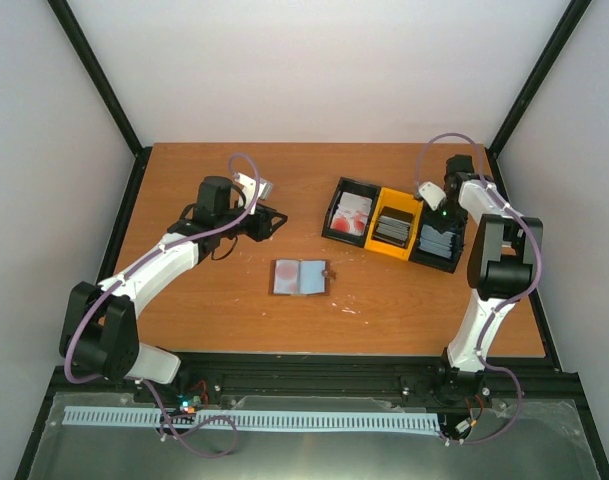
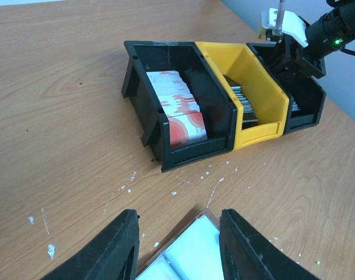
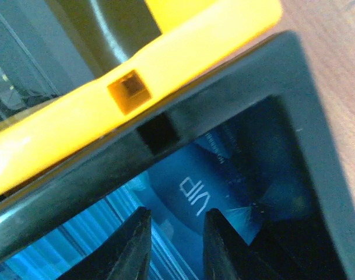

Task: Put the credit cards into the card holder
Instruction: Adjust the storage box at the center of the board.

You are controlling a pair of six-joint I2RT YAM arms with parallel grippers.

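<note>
Card holder (image 1: 300,277) open flat on the tabletop (image 1: 214,310), pale lining up, snap tab at its right edge. Near the middle, in front of the bins and apart from them. From the left wrist, only pale panels at the bottom edge of the view.

Left claw (image 2: 177,248) above the holder, jaws part open, one black finger (image 2: 116,251) on each side of the pale panels. Contact with the holder: cannot tell. From above, arm stretched out over the tabletop, left of the bins.

Three bins in a row at the right rear, side by side and touching:
- left black bin (image 2: 143,99), with white-red cards (image 2: 180,111) stacked on edge;
- yellow bin (image 2: 264,96), with grey cards (image 2: 242,102);
- right black bin (image 2: 305,116), with blue cards (image 3: 224,195), top one marked "VIP".

Right claw (image 3: 172,242) down inside the right black bin, just past the yellow bin's wall. Jaws only narrowly apart, blue cards showing through the gap. Fingertips close over the blue stack; contact with a card: cannot tell.

White specks (image 2: 130,178) scattered on the tabletop between holder and bins.
</note>
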